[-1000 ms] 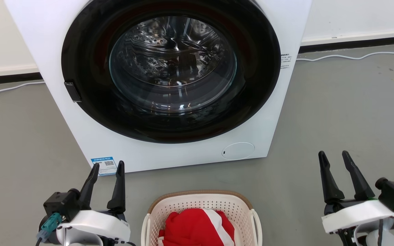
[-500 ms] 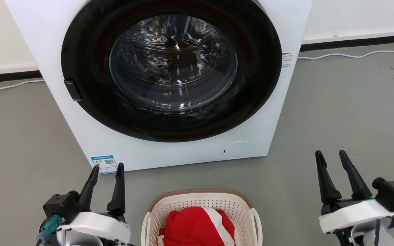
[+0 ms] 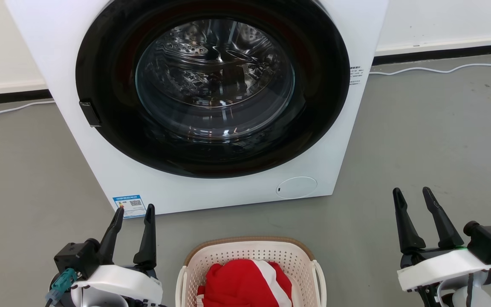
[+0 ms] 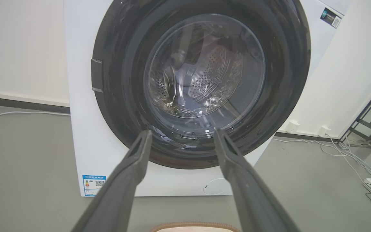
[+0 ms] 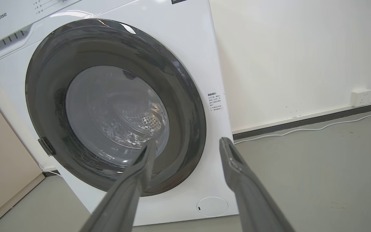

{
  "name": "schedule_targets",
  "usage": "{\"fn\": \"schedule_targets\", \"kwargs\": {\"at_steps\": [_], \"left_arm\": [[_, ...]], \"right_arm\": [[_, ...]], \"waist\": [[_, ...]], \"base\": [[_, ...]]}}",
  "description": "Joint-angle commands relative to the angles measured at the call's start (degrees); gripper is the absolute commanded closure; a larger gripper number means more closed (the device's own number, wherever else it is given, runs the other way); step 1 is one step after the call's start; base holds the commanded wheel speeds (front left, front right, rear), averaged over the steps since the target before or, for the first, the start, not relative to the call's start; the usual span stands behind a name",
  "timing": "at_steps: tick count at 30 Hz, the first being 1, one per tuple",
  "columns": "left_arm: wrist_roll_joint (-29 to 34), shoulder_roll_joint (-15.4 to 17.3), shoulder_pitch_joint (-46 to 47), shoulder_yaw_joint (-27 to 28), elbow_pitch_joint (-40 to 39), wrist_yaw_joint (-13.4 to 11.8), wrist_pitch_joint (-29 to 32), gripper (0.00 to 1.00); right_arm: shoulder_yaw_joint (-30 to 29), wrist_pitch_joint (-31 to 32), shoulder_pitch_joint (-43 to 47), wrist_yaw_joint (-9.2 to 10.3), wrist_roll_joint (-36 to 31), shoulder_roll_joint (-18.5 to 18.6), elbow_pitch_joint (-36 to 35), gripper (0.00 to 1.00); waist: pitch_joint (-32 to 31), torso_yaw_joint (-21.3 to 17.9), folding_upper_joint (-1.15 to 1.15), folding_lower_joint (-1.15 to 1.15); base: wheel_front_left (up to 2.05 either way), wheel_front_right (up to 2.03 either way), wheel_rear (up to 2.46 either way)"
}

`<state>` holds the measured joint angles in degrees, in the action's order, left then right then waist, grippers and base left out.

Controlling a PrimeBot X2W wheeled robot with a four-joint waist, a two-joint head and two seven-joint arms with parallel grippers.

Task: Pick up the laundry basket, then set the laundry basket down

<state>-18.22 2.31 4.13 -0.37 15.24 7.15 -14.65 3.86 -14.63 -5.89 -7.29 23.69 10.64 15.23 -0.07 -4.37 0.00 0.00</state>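
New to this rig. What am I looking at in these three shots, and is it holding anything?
A wheeled two-armed robot faces a front-loading washer on a grey floor. The wide shot comes from its head camera, looking down. The other two come from wrist cameras, looking along each arm's two dark fingers. The left pincer and right pincer are open and hold nothing. Between them on the floor sits the laundry basket, red and white cloth inside.
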Motion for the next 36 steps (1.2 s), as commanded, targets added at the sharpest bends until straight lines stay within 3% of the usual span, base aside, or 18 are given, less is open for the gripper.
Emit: {"fn": "schedule_targets", "kwargs": {"at_steps": [1, 15, 16, 25, 36], "left_arm": [[-0.7, 0.6, 2.0, 1.4, -1.1, 0.3, -0.3, 0.0], [-1.3, 0.6, 2.0, 0.9, -0.8, -0.1, -0.3, 0.0], [-0.9, 0.0, 0.0, -0.6, 0.5, 0.0, 0.0, 1.0], [-5.4, -0.3, -0.2, 0.0, 2.0, 0.0, 1.4, 1.0], [-11.2, -0.2, -0.1, 0.4, 1.7, 0.0, 2.9, 1.0]], "right_arm": [[1.1, -0.4, -0.9, -0.2, -0.4, 0.8, -1.7, 0.0], [1.2, -0.4, -0.9, -0.2, -0.5, 0.8, -1.7, 0.0], [0.0, 0.0, 0.0, 0.0, 0.0, 0.0, 0.0, 1.0], [-0.4, 1.1, 0.4, 0.06, 3.8, -0.9, 0.9, 1.0], [-1.3, 2.8, 0.3, 0.04, 9.2, -1.4, 0.8, 1.0]], "waist": [[0.0, -0.1, 0.0, 0.0], [-0.2, -0.5, 0.0, 0.0], [-0.2, -0.5, 0.0, 0.0], [-0.3, -0.3, 0.0, 0.13], [-0.1, 0.1, 0.0, 0.0]], "base": [[0.0, 0.0, 0.0], [0.0, 0.0, 0.0], [0.0, 0.0, 0.0], [0.0, 0.0, 0.0], [0.0, 0.0, 0.0]]}}
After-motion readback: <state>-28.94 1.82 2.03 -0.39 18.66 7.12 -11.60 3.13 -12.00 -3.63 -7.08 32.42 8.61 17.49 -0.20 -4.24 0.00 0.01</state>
